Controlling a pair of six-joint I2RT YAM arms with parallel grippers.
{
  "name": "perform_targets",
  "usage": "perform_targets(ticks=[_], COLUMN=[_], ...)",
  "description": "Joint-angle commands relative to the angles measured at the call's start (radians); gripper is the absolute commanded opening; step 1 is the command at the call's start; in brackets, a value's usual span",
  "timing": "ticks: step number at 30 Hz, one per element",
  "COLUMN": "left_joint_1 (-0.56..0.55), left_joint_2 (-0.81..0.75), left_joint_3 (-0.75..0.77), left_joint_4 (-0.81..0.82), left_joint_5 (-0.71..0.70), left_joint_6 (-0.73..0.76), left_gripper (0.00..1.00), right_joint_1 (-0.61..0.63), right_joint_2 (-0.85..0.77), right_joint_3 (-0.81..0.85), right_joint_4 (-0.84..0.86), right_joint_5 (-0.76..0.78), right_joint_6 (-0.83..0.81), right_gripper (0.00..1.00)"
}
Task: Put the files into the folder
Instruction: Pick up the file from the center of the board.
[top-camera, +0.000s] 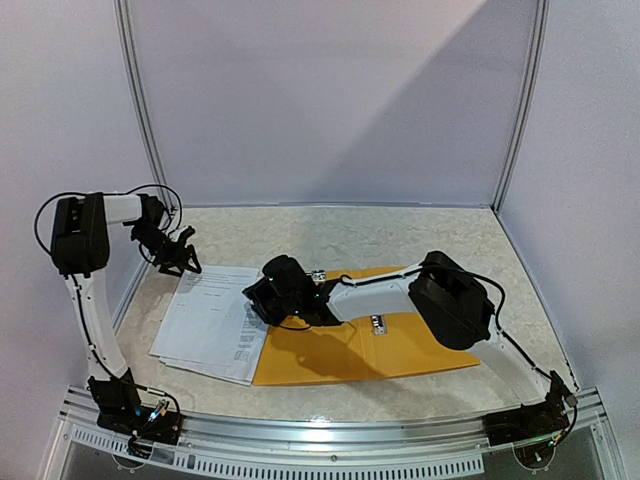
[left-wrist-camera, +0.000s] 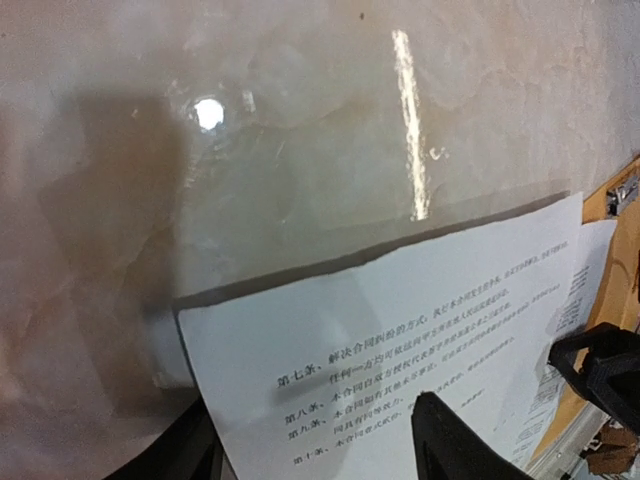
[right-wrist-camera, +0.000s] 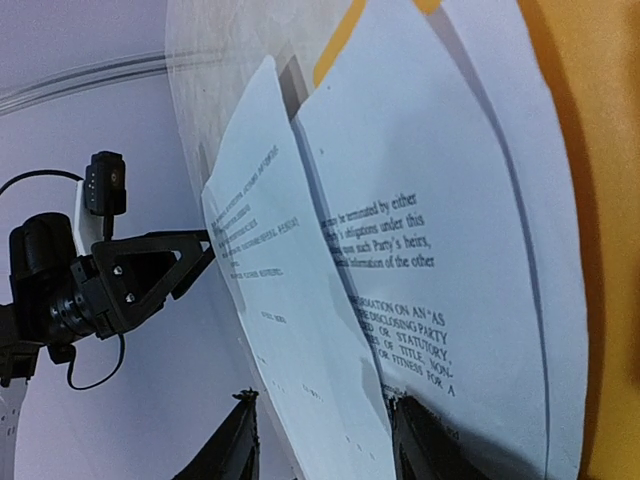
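Even overhead lighting, diagonal shadow across the back wall (top-camera: 330, 90). Glare streaks on the table (left-wrist-camera: 410, 130). Blurred, curved wrist-view edges.

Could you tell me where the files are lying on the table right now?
In the top view the files lie left of centre, their right edge overlapping the orange folder, between the left tool and the right tool.
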Motion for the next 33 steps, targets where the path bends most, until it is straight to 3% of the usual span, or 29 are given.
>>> perform_targets(ticks=[1, 5, 11, 18, 21, 27, 33], left_joint_1=[0.013, 0.015, 0.017, 0.018, 0.013, -0.031, -0.187], left_joint_2=[0.051, 0.027, -0.07, -0.221, -0.319, -0.532, -0.75], left_joint_3=[0.014, -0.003, -0.047, -0.076, -0.076, -0.009, 0.062], left_joint_4=[-0.028, -0.024, -0.019, -0.089, -0.138, -0.31, -0.384], left_joint_5=[0.083, 0.128, 0.194, 0.202, 0.192, 0.231, 0.161], left_joint_6=[0.003, 0.006, 0.03, 0.106, 0.151, 0.244, 0.314], left_gripper=[0.63, 0.45, 0.0, 0.0, 0.0, 0.0, 0.0], right_joint_1=[-0.006, -0.013, -0.017, -0.028, -0.025, -0.012, -0.016], right_joint_2=[0.039, 0.045, 0.051, 0.026, -0.065, -0.4, -0.637], right_joint_3=[0.024, 0.022, 0.011, 0.006, -0.056, -0.296, -0.587], right_joint_4=[0.003, 0.005, 0.022, 0.147, 0.2, 0.247, 0.401], right_joint_5=[0.02, 0.008, -0.007, -0.108, -0.114, -0.063, 0.001], right_joint_6=[0.027, 0.027, 0.035, -0.085, -0.341, -0.915, -1.258], right_gripper=[0.46, 0.46, 0.46, 0.46, 0.46, 0.51, 0.64])
